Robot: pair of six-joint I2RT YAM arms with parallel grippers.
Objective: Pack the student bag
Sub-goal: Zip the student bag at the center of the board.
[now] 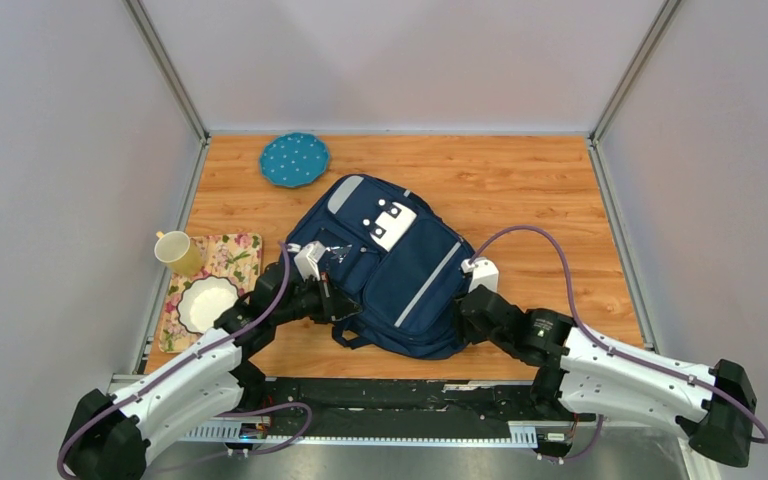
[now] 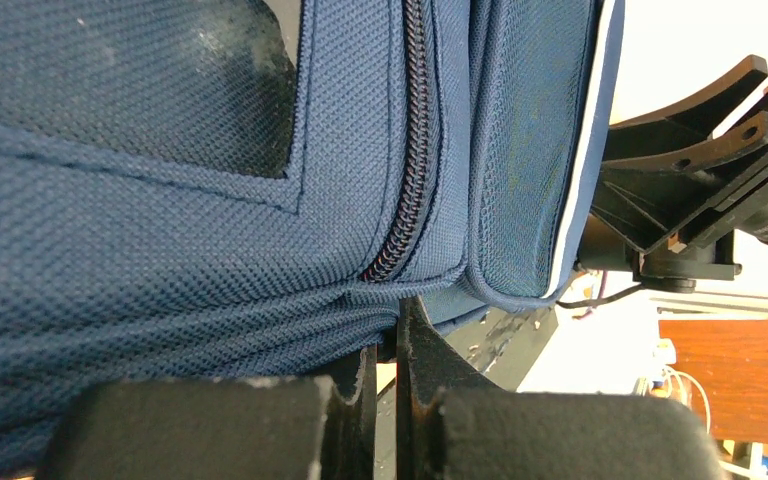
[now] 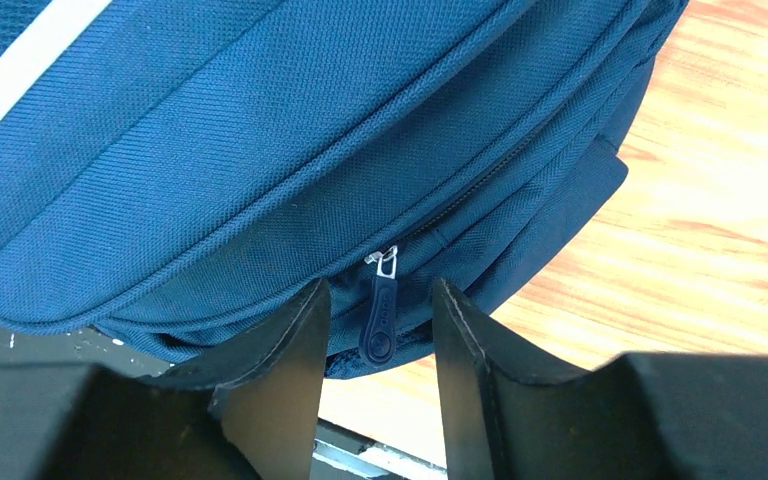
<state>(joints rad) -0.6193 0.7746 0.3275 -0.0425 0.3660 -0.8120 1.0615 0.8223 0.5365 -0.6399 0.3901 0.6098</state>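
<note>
A large navy blue fabric student bag (image 1: 400, 270) lies front-up in the middle of a light wooden table (image 1: 520, 190), its top toward the far edge and its base toward the 2 robot arms. A thin light-grey stripe (image 1: 428, 283) runs aslant down its front, and a white square patch (image 1: 393, 222) sits near its top.

The left gripper (image 2: 388, 340) is against the bag's left side, its 2 black fingers drawn almost together with only a slit between them. Their tips touch the bag's lower seam below a closed dark zip (image 2: 410, 150); some cloth is pinched between them.

The right gripper (image 3: 380, 287) is at the bag's right lower corner with its jaws partly apart. A dark blue rubber zipper pull (image 3: 380, 320) hangs in the gap between the 2 fingers, touching neither.

At the far edge, just beyond the bag, is a round teal plate with white dots (image 1: 294, 159). To the left, a flat floral-printed mat (image 1: 242, 255) carries a white scalloped bowl (image 1: 206, 303), with a yellow mug (image 1: 176, 251) at its far corner.
</note>
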